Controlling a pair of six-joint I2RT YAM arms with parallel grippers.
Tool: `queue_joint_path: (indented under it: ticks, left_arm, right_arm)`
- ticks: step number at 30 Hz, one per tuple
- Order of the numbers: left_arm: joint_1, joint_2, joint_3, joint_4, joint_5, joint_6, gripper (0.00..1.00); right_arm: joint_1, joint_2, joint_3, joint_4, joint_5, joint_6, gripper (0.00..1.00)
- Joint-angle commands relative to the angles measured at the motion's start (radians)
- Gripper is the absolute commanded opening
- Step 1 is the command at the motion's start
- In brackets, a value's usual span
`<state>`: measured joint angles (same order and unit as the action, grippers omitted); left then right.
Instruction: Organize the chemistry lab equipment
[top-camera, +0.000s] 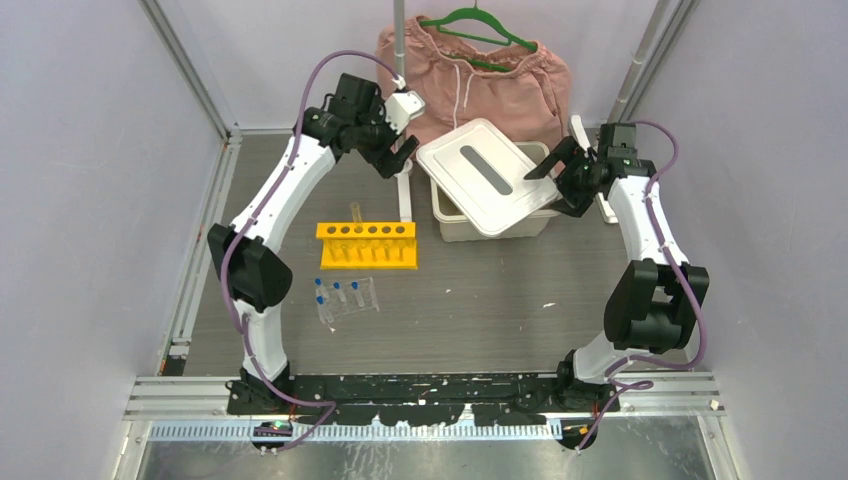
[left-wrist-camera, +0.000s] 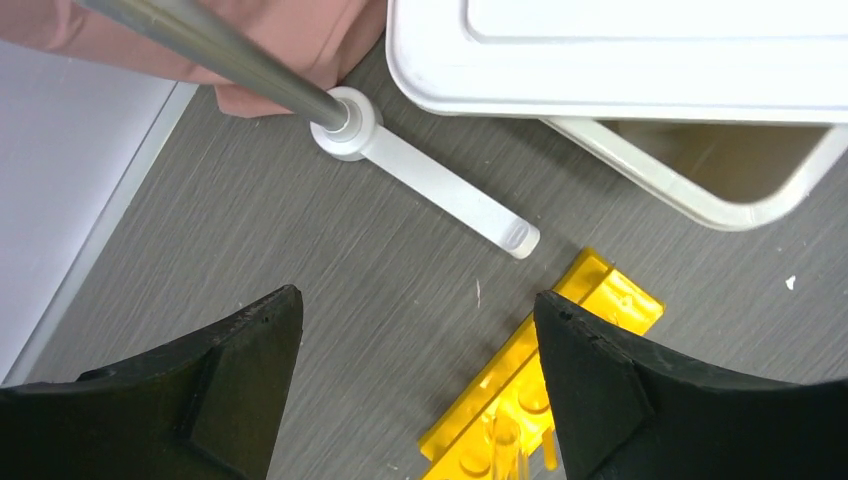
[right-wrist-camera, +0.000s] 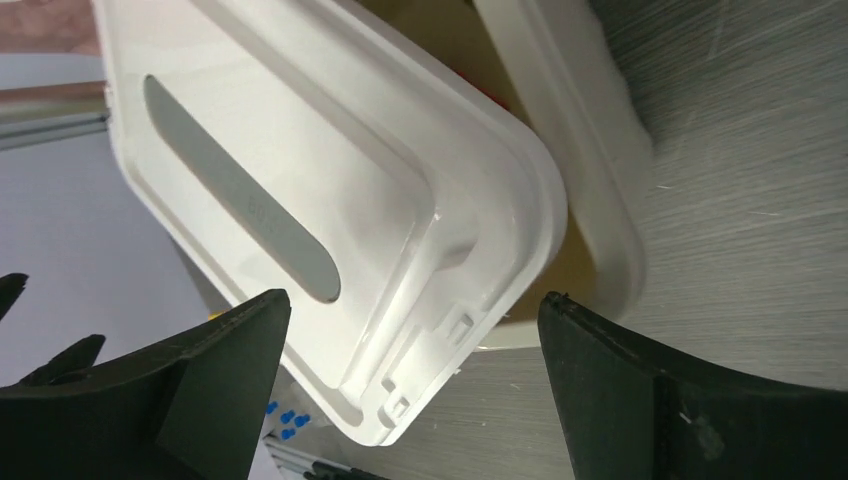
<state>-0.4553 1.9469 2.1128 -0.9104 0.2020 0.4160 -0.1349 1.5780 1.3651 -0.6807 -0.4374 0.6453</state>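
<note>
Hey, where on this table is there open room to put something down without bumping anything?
The widest bare patch of table lies right of the yellow rack and the blue-capped tubes, in front of the white bin. A narrower strip runs between the tubes and the base rail. The back is crowded: bin, lid, stand foot, left gripper, right gripper.

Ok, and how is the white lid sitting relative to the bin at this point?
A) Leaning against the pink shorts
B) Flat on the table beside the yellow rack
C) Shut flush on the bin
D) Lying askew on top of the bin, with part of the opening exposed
D: the white lid rests turned across the bin, and the left wrist view shows a corner of the bin's opening uncovered beneath it.
</note>
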Motion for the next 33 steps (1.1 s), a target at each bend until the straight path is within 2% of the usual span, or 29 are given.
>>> queue_joint_path:
  ticks: [1, 6, 9, 12, 15, 20, 22, 27, 33]
  left_arm:
    - [-0.025, 0.022, 0.046, 0.100, -0.031, -0.043, 0.85]
    - [-0.053, 0.054, 0.048, 0.177, -0.072, -0.062, 0.85]
    - [-0.055, 0.112, 0.130, 0.181, -0.082, -0.078, 0.85]
    - [-0.057, 0.198, 0.235, 0.171, -0.093, -0.098, 0.84]
    - [-0.057, 0.255, 0.283, 0.195, -0.126, -0.112, 0.83]
    - [-0.057, 0.297, 0.277, 0.276, -0.173, -0.127, 0.81]
    - [-0.057, 0.309, 0.276, 0.293, -0.181, -0.127, 0.81]
    - [-0.057, 0.333, 0.273, 0.291, -0.164, -0.132, 0.81]
    - [-0.057, 0.331, 0.255, 0.287, -0.149, -0.132, 0.81]
  right_arm:
    - [-0.006, -0.054, 0.072, -0.104, 0.147, -0.067, 1.00]
    - [0.026, -0.112, 0.086, -0.151, 0.295, -0.092, 1.00]
    - [0.056, -0.150, 0.061, -0.140, 0.397, -0.085, 1.00]
    - [0.104, -0.208, -0.002, -0.057, 0.489, -0.053, 1.00]
    - [0.131, -0.189, 0.005, -0.045, 0.518, -0.048, 1.00]
    - [0.135, -0.094, 0.051, -0.075, 0.515, -0.072, 0.99]
    - [0.135, -0.077, 0.051, -0.067, 0.520, -0.078, 0.96]
    - [0.133, -0.049, 0.037, -0.062, 0.543, -0.093, 0.79]
    - [0.123, -0.026, 0.033, -0.054, 0.559, -0.095, 0.72]
